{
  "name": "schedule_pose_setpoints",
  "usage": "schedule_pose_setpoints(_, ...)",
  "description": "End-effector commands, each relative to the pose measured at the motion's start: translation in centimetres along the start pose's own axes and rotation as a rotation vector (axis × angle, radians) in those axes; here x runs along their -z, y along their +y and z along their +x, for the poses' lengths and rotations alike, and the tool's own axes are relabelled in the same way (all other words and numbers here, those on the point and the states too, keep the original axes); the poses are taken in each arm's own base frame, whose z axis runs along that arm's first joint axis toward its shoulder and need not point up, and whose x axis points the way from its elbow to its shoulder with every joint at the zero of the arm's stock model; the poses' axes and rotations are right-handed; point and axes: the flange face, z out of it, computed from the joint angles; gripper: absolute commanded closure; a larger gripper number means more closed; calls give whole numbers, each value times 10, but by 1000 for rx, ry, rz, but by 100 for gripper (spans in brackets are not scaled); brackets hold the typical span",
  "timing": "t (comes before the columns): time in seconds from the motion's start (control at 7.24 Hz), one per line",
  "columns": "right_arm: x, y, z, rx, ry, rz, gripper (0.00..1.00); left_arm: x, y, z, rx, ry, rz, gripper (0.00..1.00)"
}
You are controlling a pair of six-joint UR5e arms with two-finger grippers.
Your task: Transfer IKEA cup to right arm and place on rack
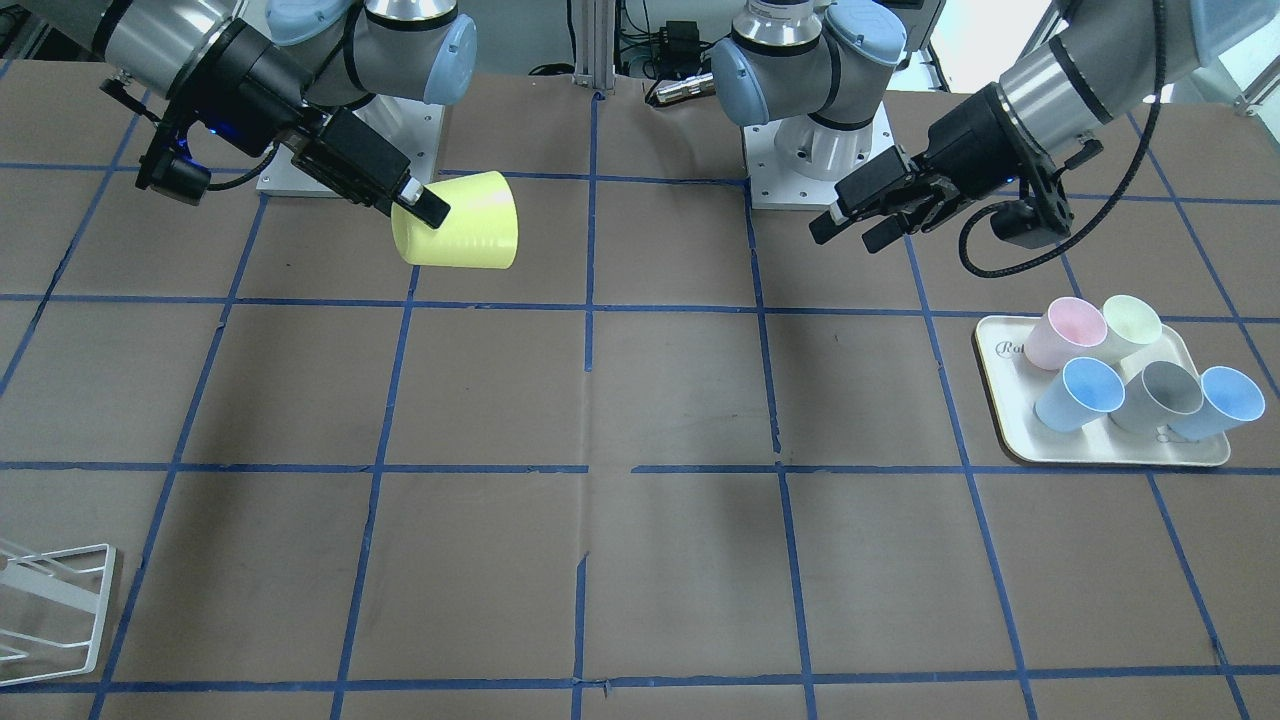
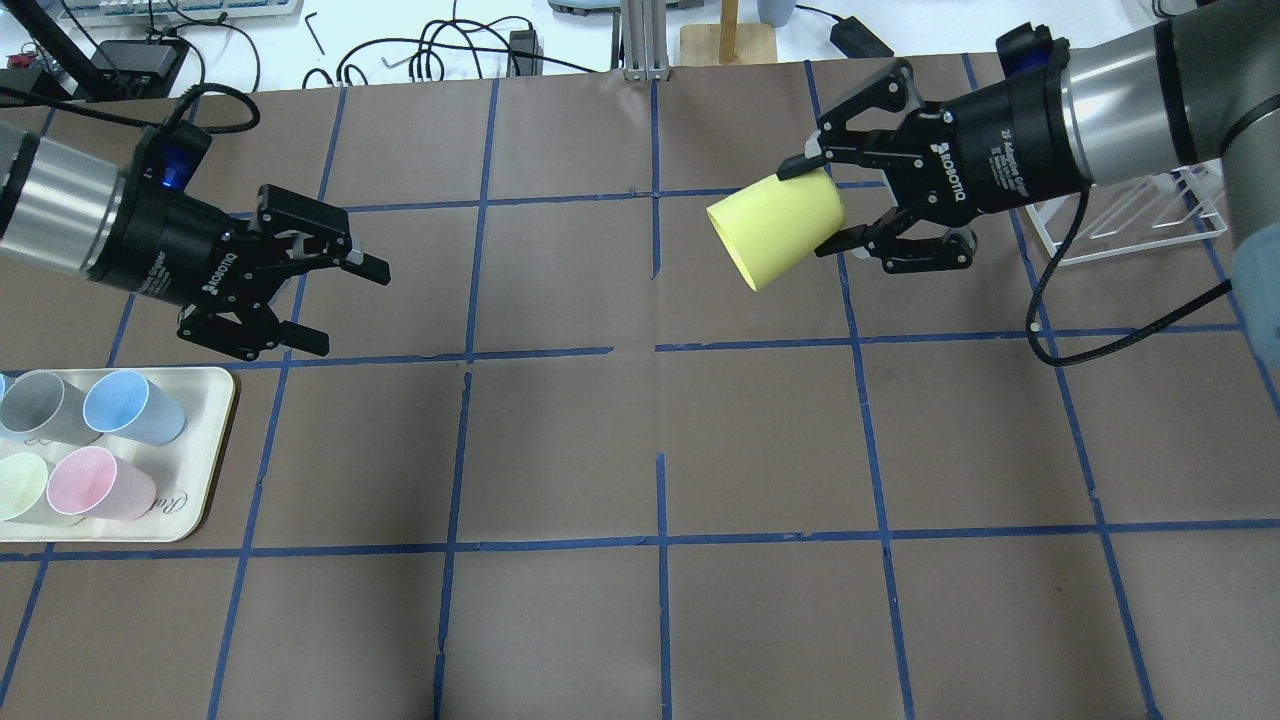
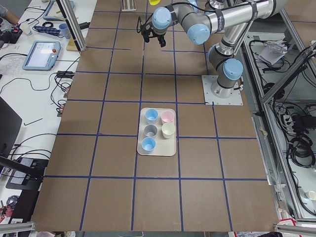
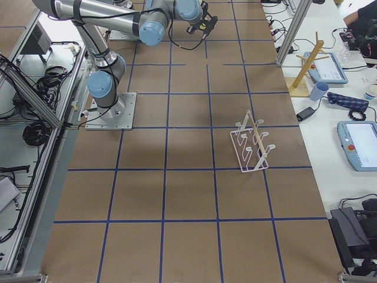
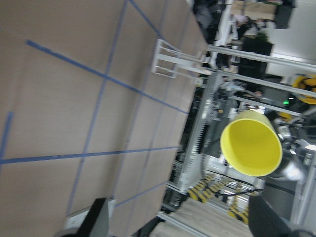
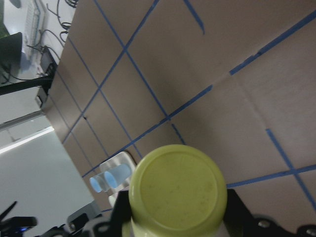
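Presently we find the right gripper [image 2: 812,205] clamped on the IKEA cup [image 2: 775,228], which lies sideways off the table with its base toward the palm. The left gripper [image 2: 343,306] is spread wide, empty and well apart. We judge the tapered wall may slip forward from the fingers when the arm swings to the rack [image 4: 250,146] behind the wrist.

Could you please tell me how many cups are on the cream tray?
5. A pink cup and a pale green cup sit on the tray's robot side; two blue cups flank a grey cup on its far side. None seem hidden.
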Motion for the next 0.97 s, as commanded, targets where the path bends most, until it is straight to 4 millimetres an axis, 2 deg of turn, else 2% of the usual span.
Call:
schedule_pose_setpoints(0.0,10,-6,30,240,332,74,98,-39,11,60,-101,-343,166,0)
schedule_pose_setpoints(0.14,15,-13,38,283,428,100,98,-48,11,78,-125,-475,210,0)
schedule_pose_setpoints(0.28,28,-24,46,294,471,143,98,-36,7,94,-129,-483,194,0)
schedule_pose_setpoints(0.41,56,-39,55,331,573,222,100,-16,3,108,-116,-501,143,0)
schedule_pose_setpoints(0.69,90,-64,66,369,653,306,100,-11,-1,111,-123,-505,125,0)
schedule_pose_setpoints(0.83,102,-83,74,396,719,385,100,-12,1,109,-121,-503,126,0)
